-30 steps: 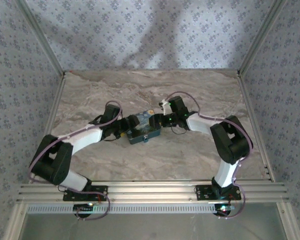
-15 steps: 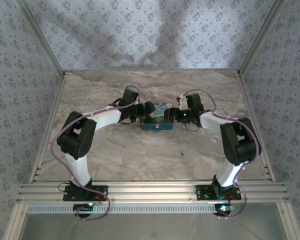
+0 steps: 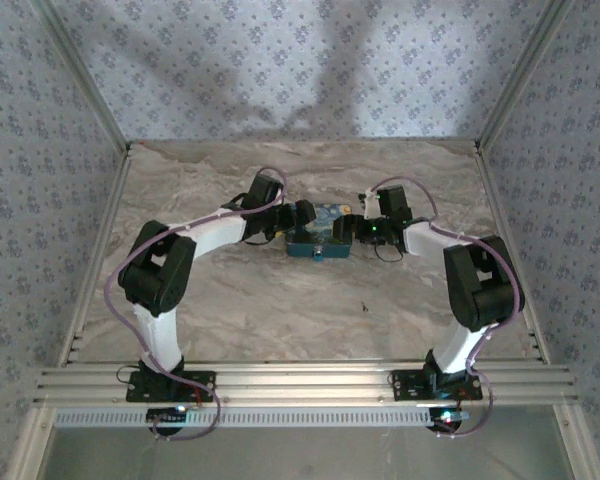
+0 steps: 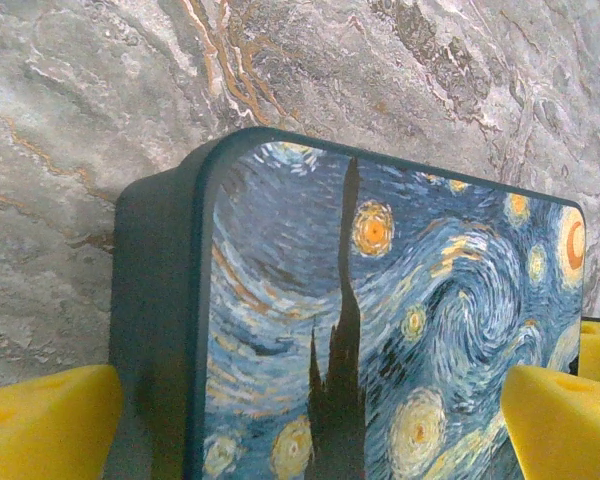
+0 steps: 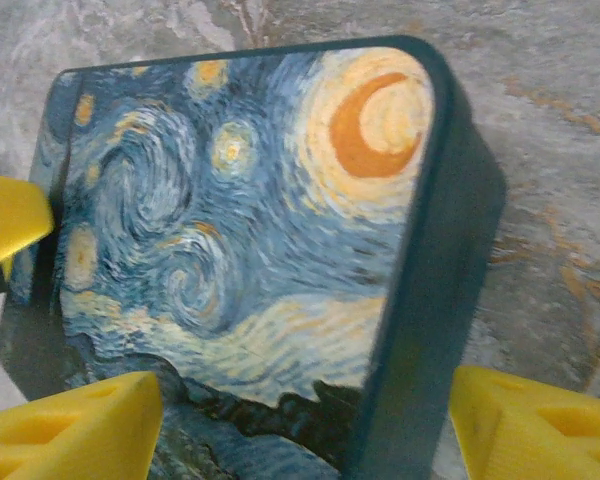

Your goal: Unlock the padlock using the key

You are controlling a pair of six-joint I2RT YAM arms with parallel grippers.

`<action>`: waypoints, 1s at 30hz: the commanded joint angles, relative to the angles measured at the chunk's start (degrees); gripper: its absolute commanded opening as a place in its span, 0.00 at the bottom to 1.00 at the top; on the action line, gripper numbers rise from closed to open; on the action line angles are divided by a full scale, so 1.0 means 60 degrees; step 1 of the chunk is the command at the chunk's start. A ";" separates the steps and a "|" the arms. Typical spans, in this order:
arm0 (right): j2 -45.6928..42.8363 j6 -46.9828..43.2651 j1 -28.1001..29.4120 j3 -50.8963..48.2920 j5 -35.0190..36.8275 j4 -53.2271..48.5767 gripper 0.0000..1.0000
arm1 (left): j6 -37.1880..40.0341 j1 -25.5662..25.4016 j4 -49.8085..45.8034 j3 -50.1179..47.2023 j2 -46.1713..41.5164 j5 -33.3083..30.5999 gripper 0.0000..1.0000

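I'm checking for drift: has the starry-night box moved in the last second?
Yes. The box has shifted right and farther from the near aluminium rail, and it has turned squarer to that rail.

A small box printed with a swirling starry night sky sits on the grey marbled tabletop, toward its far middle. Close up, the lid shows yellow stars, an orange crescent moon and a dark cypress, above dark teal sides. A dark speck lies nearer on the tabletop, too small to identify. Flower-patterned wallpaper covers three walls. Ribbed aluminium rails run along the near edge.
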 commanded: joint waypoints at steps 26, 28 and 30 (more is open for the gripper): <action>-0.4774 0.1832 0.3280 -0.2784 0.4226 -0.6446 0.66 | 0.0161 -0.1098 0.1115 -0.5887 -0.6948 -0.2622 0.98; -0.4656 0.1911 0.3384 -0.2836 0.4064 -0.6449 0.61 | 0.0117 -0.1136 0.1046 -0.5954 -0.6931 -0.2674 0.98; -0.4511 0.1970 0.3483 -0.2867 0.4053 -0.6465 0.57 | 0.0097 -0.1156 0.1031 -0.5994 -0.6912 -0.2726 0.98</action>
